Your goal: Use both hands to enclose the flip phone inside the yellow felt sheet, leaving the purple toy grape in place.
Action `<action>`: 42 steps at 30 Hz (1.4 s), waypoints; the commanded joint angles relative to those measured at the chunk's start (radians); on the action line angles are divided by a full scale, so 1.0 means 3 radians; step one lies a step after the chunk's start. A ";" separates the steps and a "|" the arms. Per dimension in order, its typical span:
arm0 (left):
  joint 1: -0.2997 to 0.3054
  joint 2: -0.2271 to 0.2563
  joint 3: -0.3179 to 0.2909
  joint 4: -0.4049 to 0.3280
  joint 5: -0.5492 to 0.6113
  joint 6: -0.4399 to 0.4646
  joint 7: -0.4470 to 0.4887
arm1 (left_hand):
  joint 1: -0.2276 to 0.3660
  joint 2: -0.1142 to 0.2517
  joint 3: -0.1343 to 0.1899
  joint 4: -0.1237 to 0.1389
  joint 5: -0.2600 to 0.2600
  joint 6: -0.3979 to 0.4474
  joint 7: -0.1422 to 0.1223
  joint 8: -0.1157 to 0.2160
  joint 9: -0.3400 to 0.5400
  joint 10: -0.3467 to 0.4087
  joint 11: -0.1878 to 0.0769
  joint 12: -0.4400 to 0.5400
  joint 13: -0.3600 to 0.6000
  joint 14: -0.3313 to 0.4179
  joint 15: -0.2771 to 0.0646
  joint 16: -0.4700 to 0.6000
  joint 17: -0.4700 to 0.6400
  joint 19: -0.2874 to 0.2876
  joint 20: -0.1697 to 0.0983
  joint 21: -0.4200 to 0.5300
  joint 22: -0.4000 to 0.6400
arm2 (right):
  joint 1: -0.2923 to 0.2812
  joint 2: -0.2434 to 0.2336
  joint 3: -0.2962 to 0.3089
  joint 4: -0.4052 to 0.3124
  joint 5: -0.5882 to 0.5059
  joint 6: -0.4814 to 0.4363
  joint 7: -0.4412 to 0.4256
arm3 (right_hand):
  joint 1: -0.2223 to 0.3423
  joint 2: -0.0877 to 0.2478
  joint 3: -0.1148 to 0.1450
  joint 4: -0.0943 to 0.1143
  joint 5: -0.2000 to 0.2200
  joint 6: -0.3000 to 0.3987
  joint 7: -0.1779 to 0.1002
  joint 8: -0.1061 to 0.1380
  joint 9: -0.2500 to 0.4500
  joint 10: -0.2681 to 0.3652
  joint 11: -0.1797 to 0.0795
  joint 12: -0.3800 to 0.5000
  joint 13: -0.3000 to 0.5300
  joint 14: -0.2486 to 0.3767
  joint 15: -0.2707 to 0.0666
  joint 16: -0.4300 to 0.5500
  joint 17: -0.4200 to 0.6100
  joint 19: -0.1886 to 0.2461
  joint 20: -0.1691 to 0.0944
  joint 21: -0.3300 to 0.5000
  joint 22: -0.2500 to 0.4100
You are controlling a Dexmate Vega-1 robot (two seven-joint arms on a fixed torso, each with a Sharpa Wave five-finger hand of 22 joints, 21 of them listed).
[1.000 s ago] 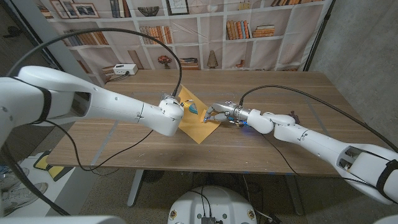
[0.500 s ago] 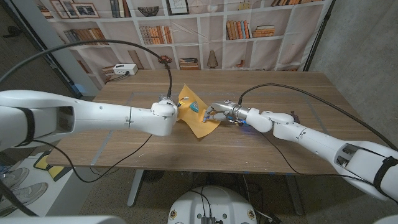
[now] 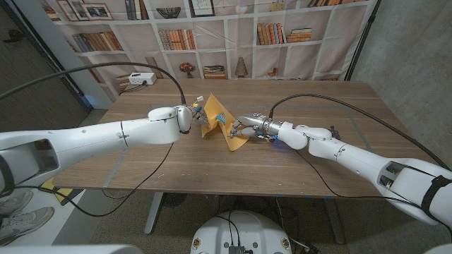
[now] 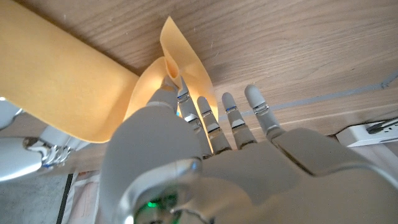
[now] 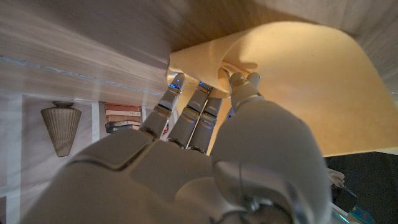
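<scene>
The yellow felt sheet [image 3: 220, 127] stands folded up off the wooden table [image 3: 296, 169] at its middle. My left hand [image 3: 192, 113] pinches the sheet's raised left corner [image 4: 171, 65] between thumb and fingers. My right hand [image 3: 247, 127] grips the sheet's right edge [image 5: 249, 59]. A small teal-blue thing [image 3: 222, 121] shows inside the fold; I cannot tell whether it is the flip phone. A small blue-purple glow from my right wrist falls on the table under it.
A white box [image 3: 141, 79] sits at the table's back left corner. A small dark object [image 3: 330, 132] lies beside my right forearm. Cables arc over both arms. Bookshelves stand behind the table.
My left hand has drawn back and to the left with the felt corner, raising the sheet from a flat slope into a steep fold. My right hand has stayed put.
</scene>
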 commanded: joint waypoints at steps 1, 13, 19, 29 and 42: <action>0.1027 0.0135 -0.1517 0.0067 -0.0741 -0.1019 0.0026 | 0.0016 0.0056 0.0201 0.0109 0.0007 -0.0105 0.0066 0.0075 0.0123 -0.0033 0.0078 -0.0018 0.0039 -0.0062 0.0059 -0.0017 0.0046 -0.0133 0.0023 0.0082 0.0059 | -0.0012 -0.0003 -0.0021 -0.0065 -0.0029 -0.0081 -0.0006 | -0.0021 0.0009 0.0033 -0.0013 -0.0002 0.0281 0.0239 -0.0012 0.0009 0.0021 -0.0010 -0.0012 0.0005 -0.0007 -0.0380 -0.0020 0.0007 0.0002 -0.0024 0.0015 0.0009; 0.1904 -0.0209 -0.2494 0.0680 -0.1655 -0.2592 0.0045 | 0.0048 0.0015 0.0478 0.0107 -0.0034 -0.0153 0.0273 0.0256 0.0356 0.0000 0.0178 0.0009 0.0104 -0.0139 0.0119 0.0011 0.0125 -0.0311 0.0049 0.0233 0.0144 | -0.0008 -0.0003 -0.0037 -0.0080 -0.0058 -0.0109 -0.0016 | -0.0020 0.0009 0.0054 -0.0036 0.0000 0.0282 0.0229 -0.0033 0.0008 0.0009 -0.0023 -0.0044 -0.0010 -0.0020 -0.0393 -0.0020 0.0016 -0.0005 -0.0033 0.0015 0.0008; 0.2042 -0.0447 -0.2675 0.0949 -0.1885 -0.3075 -0.0082 | 0.0051 0.0002 0.0515 0.0090 -0.0035 -0.0136 0.0284 0.0295 0.0394 -0.0010 0.0183 0.0010 0.0117 -0.0148 0.0127 0.0020 0.0141 -0.0326 0.0043 0.0253 0.0155 | -0.0019 -0.0017 -0.0031 -0.0111 -0.0058 -0.0135 -0.0017 | -0.0022 0.0013 0.0061 -0.0045 -0.0001 0.0287 0.0224 -0.0041 0.0008 0.0008 -0.0038 -0.0057 -0.0016 -0.0028 -0.0394 -0.0012 0.0030 -0.0006 -0.0034 0.0015 0.0008; 0.1999 -0.0463 -0.2619 0.0835 -0.1533 -0.2909 0.0174 | 0.0012 -0.0073 0.0558 0.0044 -0.0052 -0.0038 0.0221 0.0332 0.0369 0.0062 0.0150 0.0054 0.0144 -0.0093 0.0082 0.0050 0.0157 -0.0266 0.0023 0.0293 0.0164 | -0.0004 -0.0015 -0.0032 -0.0087 -0.0045 -0.0122 -0.0002 | -0.0032 0.0013 0.0073 -0.0052 -0.0002 0.0293 0.0221 -0.0053 0.0008 0.0011 -0.0044 -0.0073 -0.0025 -0.0035 -0.0398 -0.0014 0.0031 -0.0012 -0.0034 0.0014 0.0008; 0.1443 -0.0607 -0.1787 0.0688 0.0075 -0.1675 0.0898 | -0.0131 -0.0207 0.0594 -0.0086 -0.0094 0.0174 0.0061 0.0194 0.0092 0.0352 0.0009 0.0224 0.0197 0.0215 -0.0154 0.0081 0.0081 0.0113 -0.0130 0.0272 0.0034 | 0.0022 0.0014 -0.0045 -0.0031 -0.0026 -0.0085 0.0016 | -0.0036 0.0020 0.0091 -0.0070 -0.0004 0.0309 0.0226 -0.0072 0.0006 0.0015 -0.0078 -0.0099 -0.0037 -0.0046 -0.0411 -0.0004 0.0052 -0.0011 -0.0052 0.0017 0.0008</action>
